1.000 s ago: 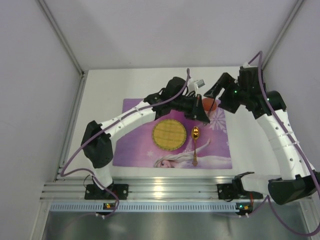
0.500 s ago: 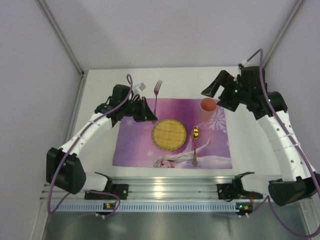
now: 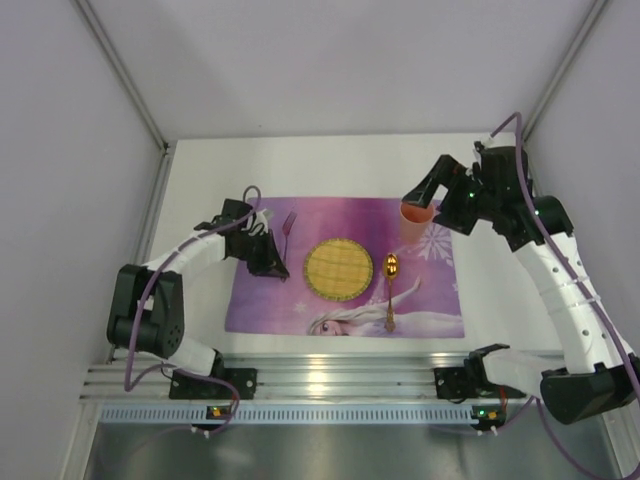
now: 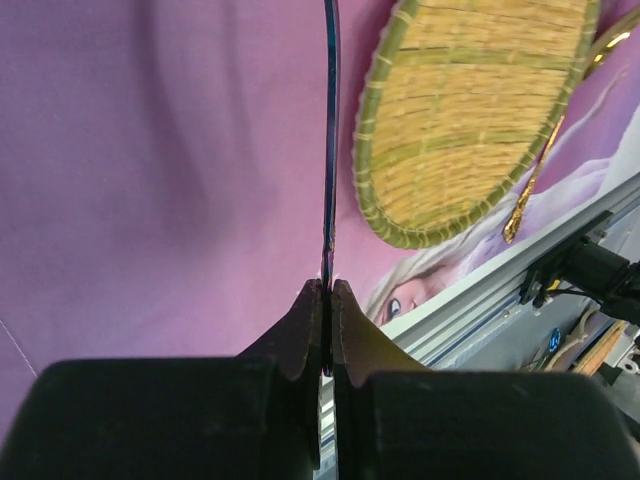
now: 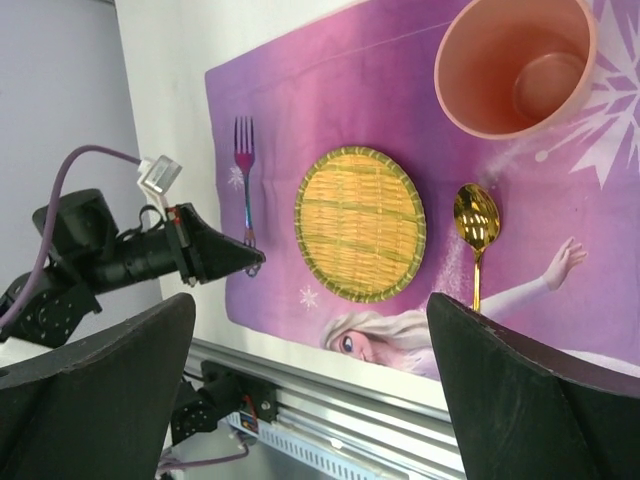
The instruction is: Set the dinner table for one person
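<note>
left gripper [image 4: 327,290]: pinched tight on fork [image 4: 328,150] handle, setting it left of woven plate [image 4: 470,110], place-setting order | right gripper [image 5: 310,298]: spread wide, empty, above cup [image 5: 515,65] | dinner table [image 3: 330,165]: beneath placemat [image 3: 262,300]

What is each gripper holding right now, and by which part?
The left gripper is shut on the fork, pinching the end of its handle, tines pointing away. The right gripper is open near the pink cup and holds nothing.

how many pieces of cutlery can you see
2: a fork left of the woven plate, gripped by the left hand; a gold spoon right of it. None looks hidden.
</note>
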Controlling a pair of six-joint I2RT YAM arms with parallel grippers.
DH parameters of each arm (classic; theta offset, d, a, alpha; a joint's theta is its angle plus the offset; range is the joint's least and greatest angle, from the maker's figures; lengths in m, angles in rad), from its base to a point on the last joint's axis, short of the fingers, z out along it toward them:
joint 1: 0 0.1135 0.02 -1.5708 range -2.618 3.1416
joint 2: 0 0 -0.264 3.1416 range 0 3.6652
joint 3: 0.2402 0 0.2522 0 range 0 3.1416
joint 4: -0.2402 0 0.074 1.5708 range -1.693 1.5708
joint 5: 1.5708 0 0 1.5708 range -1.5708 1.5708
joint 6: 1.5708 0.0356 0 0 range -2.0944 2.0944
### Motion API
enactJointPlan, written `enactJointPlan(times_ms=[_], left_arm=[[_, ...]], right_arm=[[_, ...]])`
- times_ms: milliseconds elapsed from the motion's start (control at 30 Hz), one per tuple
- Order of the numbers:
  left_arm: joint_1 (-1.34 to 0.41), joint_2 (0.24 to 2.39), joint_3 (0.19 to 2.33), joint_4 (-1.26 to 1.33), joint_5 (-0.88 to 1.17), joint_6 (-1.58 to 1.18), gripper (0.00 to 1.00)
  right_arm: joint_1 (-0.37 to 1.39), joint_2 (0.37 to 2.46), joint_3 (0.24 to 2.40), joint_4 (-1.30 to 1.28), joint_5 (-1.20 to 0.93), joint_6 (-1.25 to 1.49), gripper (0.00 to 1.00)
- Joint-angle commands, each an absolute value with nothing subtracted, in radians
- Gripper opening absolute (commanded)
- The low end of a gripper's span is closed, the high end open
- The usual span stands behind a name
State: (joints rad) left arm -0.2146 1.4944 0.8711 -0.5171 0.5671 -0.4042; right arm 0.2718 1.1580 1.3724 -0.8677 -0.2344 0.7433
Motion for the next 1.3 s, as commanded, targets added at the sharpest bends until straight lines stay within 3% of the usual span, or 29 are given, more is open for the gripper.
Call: enactJointPlan(times_ms=[0, 167, 400, 500, 533, 633, 667, 867, 1000, 1100, 1267], left_arm=[[-0.199, 1.583, 0.926, -0.534, 0.564, -0.359, 0.0], [-0.193, 1.655, 0.93, -0.59, 0.522, -0.337, 0.0], [-0.179, 1.652, 0.963, -0.687, 0.48, -0.364, 0.12], [-0.179, 1.615, 0.982, -0.736, 0.46, -0.365, 0.44], [-0.179, 1.603, 0.995, -0.747, 0.457, -0.362, 0.64], [-0.178, 1.56, 1.035, -0.799, 0.431, -0.364, 0.8], [-0.178, 1.546, 1.052, -0.81, 0.411, -0.365, 0.98], [-0.179, 1.402, 1.27, -0.877, 0.33, -0.379, 0.98], [-0.181, 1.208, 1.318, -0.793, 0.079, -0.429, 0.98], [-0.184, 0.995, 1.185, -0.594, -0.066, -0.472, 0.98], [-0.184, 0.637, 0.749, -0.133, -0.196, -0.356, 0.98]], right_arm=[[0.262, 1.109, 1.355, -0.839, -0.244, 0.73, 1.0], [0.247, 1.089, 1.321, -0.841, -0.247, 0.727, 1.0], [0.233, 1.072, 1.289, -0.839, -0.247, 0.718, 1.0], [0.23, 1.072, 1.282, -0.841, -0.242, 0.716, 1.0], [0.23, 1.072, 1.282, -0.841, -0.241, 0.715, 1.0], [0.229, 1.075, 1.296, -0.839, -0.232, 0.693, 1.0], [0.23, 1.075, 1.304, -0.839, -0.232, 0.684, 1.0], [0.229, 1.054, 1.428, -0.758, -0.377, 0.502, 1.0], [0.23, 0.932, 1.418, -0.726, -0.391, 0.456, 1.0], [0.229, 0.809, 1.231, -0.712, -0.287, 0.494, 1.0], [0.227, 0.606, 0.971, -0.721, -0.183, 0.626, 1.0]])
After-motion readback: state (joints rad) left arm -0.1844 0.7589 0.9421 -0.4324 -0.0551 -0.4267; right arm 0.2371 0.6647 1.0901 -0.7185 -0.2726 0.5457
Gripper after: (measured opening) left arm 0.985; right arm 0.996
